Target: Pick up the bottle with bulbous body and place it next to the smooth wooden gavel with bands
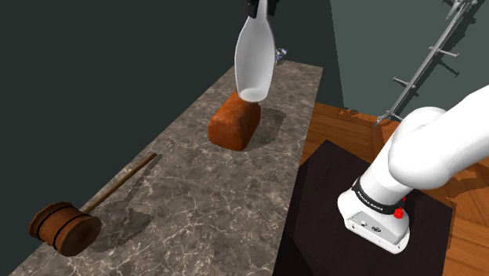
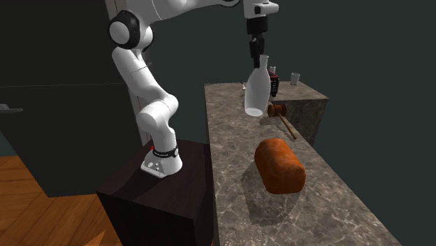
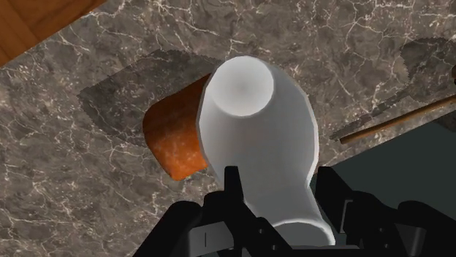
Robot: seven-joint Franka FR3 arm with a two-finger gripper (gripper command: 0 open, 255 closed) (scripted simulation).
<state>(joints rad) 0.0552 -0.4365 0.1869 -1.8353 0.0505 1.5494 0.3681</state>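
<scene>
A plain white bottle (image 1: 255, 59) with a bulbous body hangs in the air over the stone counter (image 1: 196, 204). My gripper (image 1: 258, 9) is shut on its neck from above. In the second exterior view the bottle (image 2: 256, 91) hangs below the gripper (image 2: 254, 50), clear of the counter. In the wrist view the black fingers clasp the bottle (image 3: 263, 139) at the gripper (image 3: 281, 186), with its round base facing away from the camera. The brown banded gavel (image 1: 64, 226) lies on the counter at the shoulder view's lower left. It also shows as the gavel (image 2: 278, 110) beyond the bottle and as the gavel's handle (image 3: 394, 123).
A reddish-brown loaf (image 1: 233, 121) sits on the counter to one side of the bottle; the same loaf (image 2: 279, 165) (image 3: 175, 135) appears in the other views. A dark bottle (image 2: 274, 82) and a small glass (image 2: 295, 78) stand at the counter's end. The dark stand (image 1: 329, 219) adjoins the counter.
</scene>
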